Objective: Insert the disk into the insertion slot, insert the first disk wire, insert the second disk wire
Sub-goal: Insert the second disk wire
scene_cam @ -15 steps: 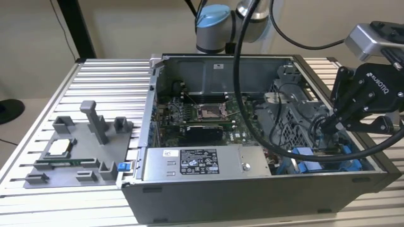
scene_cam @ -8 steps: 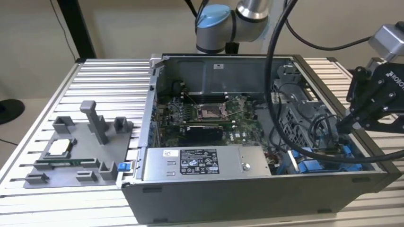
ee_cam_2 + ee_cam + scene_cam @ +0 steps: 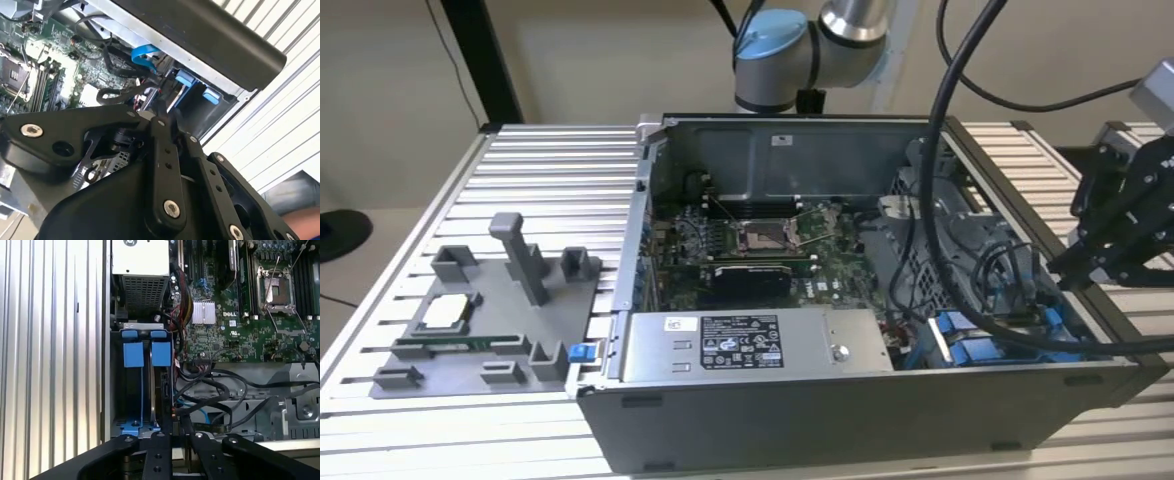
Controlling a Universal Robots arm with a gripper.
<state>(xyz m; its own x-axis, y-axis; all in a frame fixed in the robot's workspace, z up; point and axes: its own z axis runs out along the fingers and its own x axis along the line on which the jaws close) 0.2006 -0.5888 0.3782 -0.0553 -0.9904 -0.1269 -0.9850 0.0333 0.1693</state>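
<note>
Pincer [image 3: 172, 422] near insertion slot [image 3: 145, 326] w/ blue tabs [image 3: 134, 354].

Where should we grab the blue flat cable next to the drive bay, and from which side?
Take the blue flat cable on its bare arc beside the insertion slot, squeezing across its two flat faces: it's a ribbon, so edges would likely slip. Come in through the open side of the case; black cables crowd around it and its plug end is hidden.
</note>
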